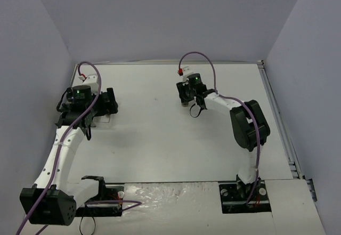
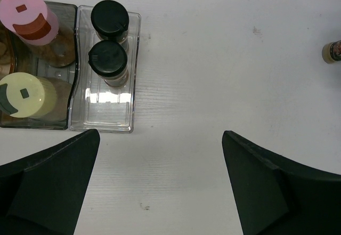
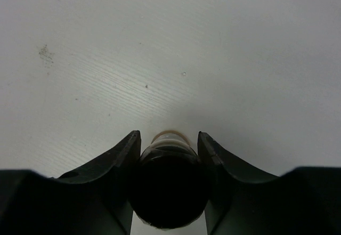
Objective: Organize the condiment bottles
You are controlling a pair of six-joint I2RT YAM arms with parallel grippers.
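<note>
Black-capped jar (image 3: pixel 168 192): upright, long axis vertical, cap toward the right wrist camera; it is at the far middle of the table (image 1: pixel 160 139).
Right gripper (image 3: pixel 169 137): pressed together on this jar, one finger (image 3: pixel 114 165) at each side of the body under the cap. I cannot tell if the base touches the table.
Tray (image 2: pixel 106 119): clear plastic, below the left arm at the left side of the table; from the held jar it lies to the robot's left, well apart.
Jars in tray: two black-capped jars (image 2: pixel 110 19) (image 2: pixel 107 59) in a row in the narrow section; pink-capped jar (image 2: pixel 26 16) and yellow-capped jar (image 2: pixel 24 94) in the darker section beside it.
Free place: the near end of the narrow section is bare.
Nearer arm: the left arm is nearer to the tray, but the right one has the jar, so I judge the coming move is a carry to the left, jar kept upright.
Left gripper (image 2: pixel 160 139): spread wide, holding nothing, above the table just beside the tray.
Other jar (image 2: pixel 331 53): cut by the edge of the left wrist view; I cannot tell if it is the held one.
</note>
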